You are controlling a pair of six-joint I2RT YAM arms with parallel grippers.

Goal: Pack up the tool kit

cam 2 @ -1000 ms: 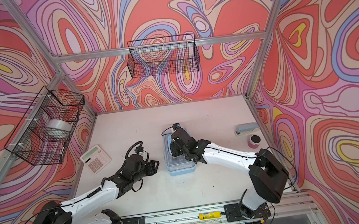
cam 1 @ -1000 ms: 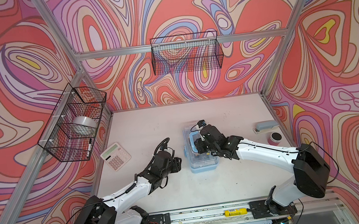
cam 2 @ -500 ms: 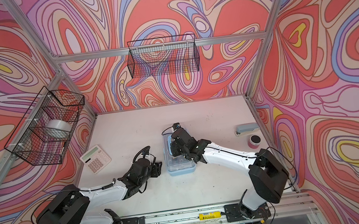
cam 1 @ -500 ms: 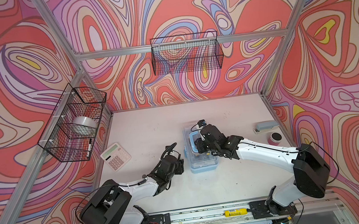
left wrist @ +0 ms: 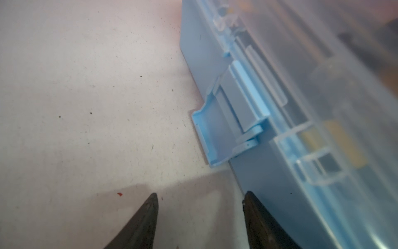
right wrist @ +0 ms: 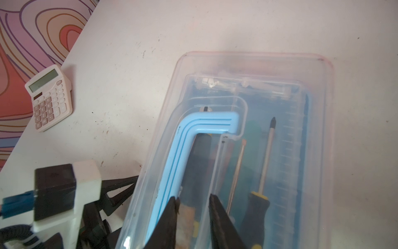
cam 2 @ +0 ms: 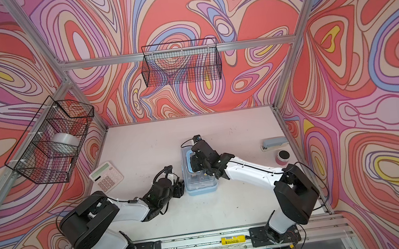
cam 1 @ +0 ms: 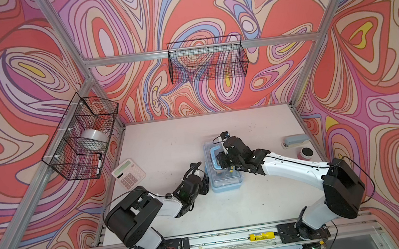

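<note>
**Lid down on the box, both tools at it**

The box (cam 1: pixel 225 186) sits near the middle of the tabletop (cam 1: pixel 169 139), its long sides running front to back. The clear lid (right wrist: pixel 312 129) is down over it. The blue handle (right wrist: pixel 193 127) lies flat in its recess on the lid. Two screwdrivers (right wrist: pixel 265 163) show through the lid, lying lengthwise, one with a black and yellow grip and the other thinner. Other dark shapes beneath are too blurred to name.

The right tool (right wrist: pixel 192 199) reaches in from the right and stands over the lid, tips down on it. Its jaws are a narrow gap apart. One tip lies against the inner edge of the handle and the other on the clear plastic beside it. Nothing is pinched between them.

The left tool (left wrist: pixel 200 196) is low at the box's left wall, toward its front end. Its jaws stand well apart and hold nothing. One tip is just beside the blue wall, though I cannot tell whether it touches, and the other is over bare tabletop. Ahead of it on that wall, a blue latch (left wrist: pixel 226 127) stands out from the box, not pressed against the lid.

The calculator (cam 1: pixel 128 174) lies well to the left of the box, and the stapler (cam 1: pixel 296 141) well to the right, near the tabletop's edge
</note>
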